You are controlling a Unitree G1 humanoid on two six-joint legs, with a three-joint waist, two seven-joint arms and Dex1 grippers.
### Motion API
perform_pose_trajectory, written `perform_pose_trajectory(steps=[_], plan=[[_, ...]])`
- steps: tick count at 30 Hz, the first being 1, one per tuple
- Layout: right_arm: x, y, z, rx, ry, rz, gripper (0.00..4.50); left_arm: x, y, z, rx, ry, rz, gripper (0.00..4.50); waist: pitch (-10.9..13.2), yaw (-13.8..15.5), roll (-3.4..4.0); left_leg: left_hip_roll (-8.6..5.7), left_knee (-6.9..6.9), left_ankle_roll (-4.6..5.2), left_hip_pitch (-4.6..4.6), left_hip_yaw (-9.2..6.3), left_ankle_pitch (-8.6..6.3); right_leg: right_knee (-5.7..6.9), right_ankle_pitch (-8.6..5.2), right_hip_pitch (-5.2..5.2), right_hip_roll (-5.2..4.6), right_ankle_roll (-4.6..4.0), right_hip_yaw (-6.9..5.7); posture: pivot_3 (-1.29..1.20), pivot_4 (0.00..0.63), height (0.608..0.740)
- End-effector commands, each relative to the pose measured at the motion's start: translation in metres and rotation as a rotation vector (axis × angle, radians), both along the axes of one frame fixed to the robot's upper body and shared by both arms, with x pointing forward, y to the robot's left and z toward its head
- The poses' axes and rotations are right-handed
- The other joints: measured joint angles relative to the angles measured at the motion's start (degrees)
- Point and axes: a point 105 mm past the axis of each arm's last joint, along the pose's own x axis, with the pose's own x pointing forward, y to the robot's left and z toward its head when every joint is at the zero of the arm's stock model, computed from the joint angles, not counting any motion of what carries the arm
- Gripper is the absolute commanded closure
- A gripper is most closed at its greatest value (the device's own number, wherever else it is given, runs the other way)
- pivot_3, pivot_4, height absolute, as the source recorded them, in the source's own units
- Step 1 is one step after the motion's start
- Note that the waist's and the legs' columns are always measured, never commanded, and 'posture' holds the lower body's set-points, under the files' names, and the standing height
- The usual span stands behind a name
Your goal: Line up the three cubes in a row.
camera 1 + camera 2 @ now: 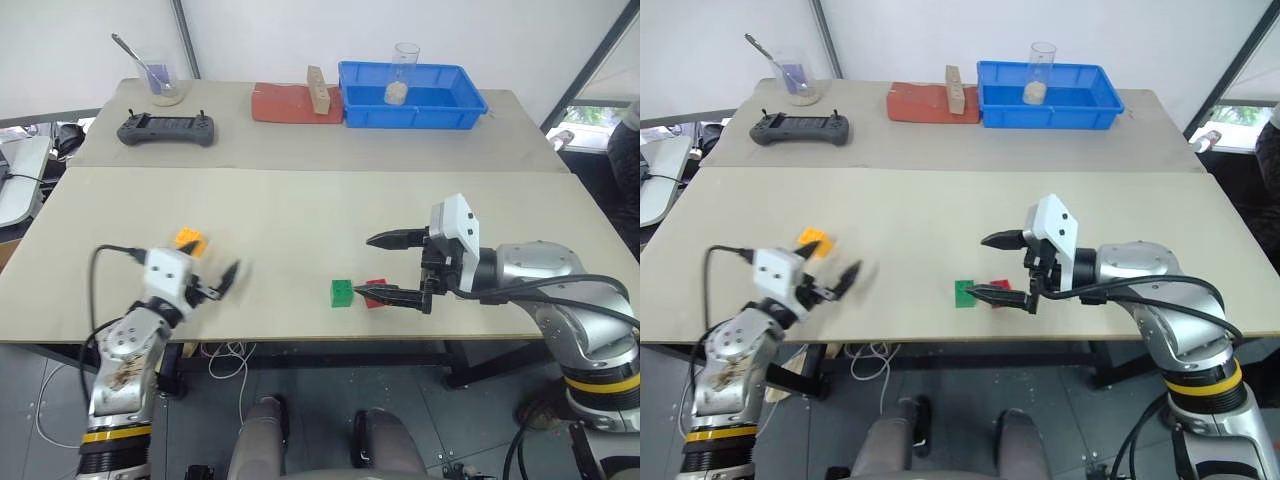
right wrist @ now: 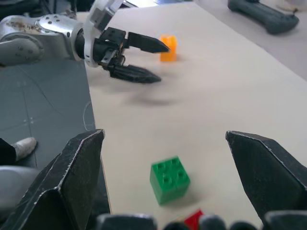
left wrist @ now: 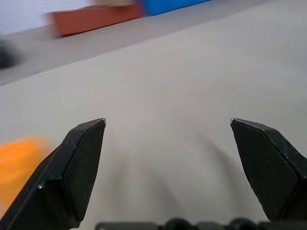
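A: Why were the arms placed so?
B: The right gripper hung wide open and empty above the red cube, close to the green cube near the table's front edge.
A: The left gripper?
B: Wide open, empty, beside the upright orange-yellow cube, far left. Cubes have no long axis.

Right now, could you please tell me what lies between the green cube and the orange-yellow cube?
Bare tabletop mostly; only the open left end effector hovers beside the orange-yellow cube, toward the green cube. The right wrist view shows it.
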Motion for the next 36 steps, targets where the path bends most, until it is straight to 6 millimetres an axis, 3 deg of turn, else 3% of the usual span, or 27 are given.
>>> perform_pose_trajectory(steps=[1,4,10,15,18,22,25,28,30,33,36], plan=[[-0.002,0.007,0.011,0.015,-0.02,0.044,0.0,0.0,0.025,0.019,-0.002,-0.067,0.113,0.06,0.0,0.18,0.0,-0.01,0.0,-0.01,-0.01,0.04,0.0,-0.02,0.01,-0.01,-0.04,0.01,0.0,0.0,0.15,0.74],[0.0,0.013,0.016,0.02,-0.027,0.062,0.0,0.009,0.038,0.016,-0.012,-0.052,0.138,0.06,0.0,0.36,0.0,-0.02,-0.01,-0.02,-0.01,0.07,-0.01,-0.05,0.02,-0.01,-0.08,0.02,-0.02,0.0,0.15,0.74],[0.001,0.017,0.021,0.02,-0.038,0.074,0.0,0.04,0.031,-0.002,-0.066,0.064,0.032,0.06,0.0,0.55,-0.01,-0.02,-0.02,-0.02,-0.03,0.07,-0.01,-0.04,0.04,-0.02,-0.06,0.0,-0.07,0.0,0.15,0.74],[-0.002,0.013,0.023,0.021,-0.042,0.046,0.0,0.053,0.039,-0.013,-0.054,0.106,0.067,0.06,0.0,0.21,-0.02,0.0,-0.03,-0.01,-0.06,0.09,0.0,0.02,0.17,0.1,-0.05,0.2,-0.06,0.0,0.15,0.74],[-0.003,0.009,0.02,0.018,-0.037,0.024,0.0,0.054,0.041,-0.014,-0.063,0.103,0.082,1.24,0.0,-0.12,-0.02,0.02,-0.05,-0.01,-0.05,0.08,0.0,0.05,0.21,0.09,-0.03,0.26,-0.06,0.0,0.15,0.74],[-0.003,0.007,0.02,0.026,-0.038,0.002,0.0,0.055,0.038,-0.015,-0.061,0.107,0.065,3.17,0.0,-0.15,-0.02,0.02,-0.08,-0.01,-0.04,0.08,0.0,0.05,0.17,0.08,-0.04,0.19,-0.06,0.0,0.15,0.74],[-0.003,0.006,0.019,0.029,-0.041,-0.011,0.0,0.057,0.032,-0.012,-0.057,0.102,0.042,3.13,0.0,-0.14,-0.02,0.02,-0.08,-0.01,-0.04,0.08,0.0,0.04,0.13,0.07,-0.04,0.12,-0.06,0.0,0.15,0.74],[-0.004,0.003,0.019,0.025,-0.045,-0.023,0.0,0.055,0.007,-0.003,-0.007,0.085,-0.098,3.13,0.0,0.05,-0.02,0.0,-0.08,-0.01,-0.05,0.08,0.0,0.02,0.1,0.07,-0.05,0.08,-0.06,0.0,0.15,0.74],[-0.005,-0.001,0.019,0.018,-0.049,-0.029,0.0,0.047,-0.025,0.011,0.002,0.063,-0.27,3.13,0.01,0.23,-0.04,-0.01,-0.08,-0.01,-0.06,0.09,-0.01,-0.03,0.07,0.05,-0.06,0.02,-0.06,0.0,0.15,0.74],[-0.009,-0.008,0.018,-0.007,-0.05,-0.032,0.0,0.024,-0.066,0.021,0.062,0.079,-0.556,3.13,0.01,0.28,-0.04,-0.01,-0.08,-0.02,-0.07,0.1,-0.01,-0.11,0.04,0.05,-0.08,-0.03,-0.06,0.0,0.15,0.74],[-0.01,-0.013,0.015,-0.036,-0.047,-0.038,0.0,0.002,-0.089,0.016,0.154,0.129,-0.787,3.13,0.01,0.0,-0.03,0.0,-0.18,-0.02,-0.05,0.15,-0.01,-0.11,0.07,0.09,-0.08,-0.09,-0.02,0.0,0.15,0.74]])
